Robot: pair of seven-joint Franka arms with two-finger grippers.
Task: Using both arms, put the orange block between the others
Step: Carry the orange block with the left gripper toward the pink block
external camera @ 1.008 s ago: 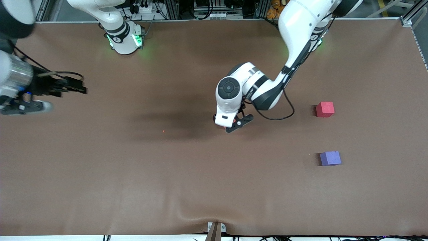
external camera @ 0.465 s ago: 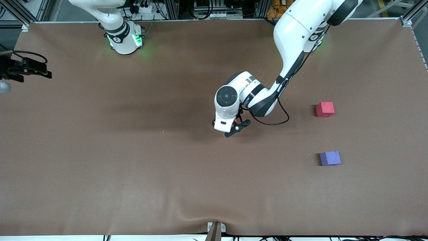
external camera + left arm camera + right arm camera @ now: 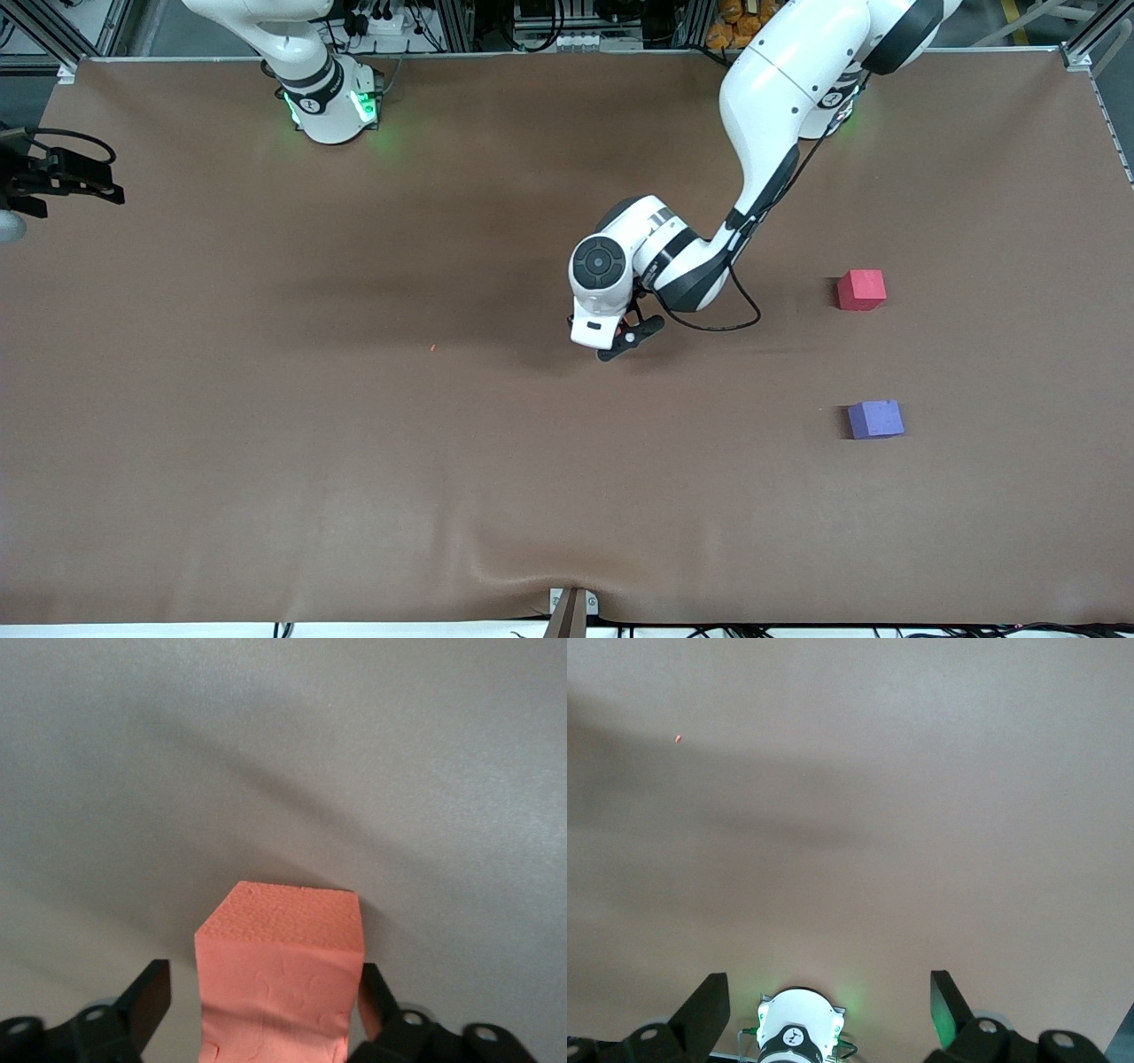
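Observation:
The orange block [image 3: 279, 974] rests on the brown table between the fingers of my left gripper [image 3: 261, 979]. One finger touches its side and a small gap shows at the other. In the front view the left gripper [image 3: 620, 341] is low over the table's middle, and its hand hides most of the block. The others, a pinkish-red cube [image 3: 861, 290] and a purple-blue cube [image 3: 875, 419], lie apart toward the left arm's end, the purple-blue one nearer the camera. My right gripper [image 3: 93, 182] hangs open and empty at the table's edge at the right arm's end.
A brown mat [image 3: 354, 461] covers the table. A tiny orange speck [image 3: 433, 347] lies on it toward the right arm's end from the left gripper. The right wrist view shows the right arm's green-lit base [image 3: 797, 1028] below the open right gripper [image 3: 828, 988].
My right gripper has drawn back to the table's edge at the right arm's end. The left hand has come down over the orange block.

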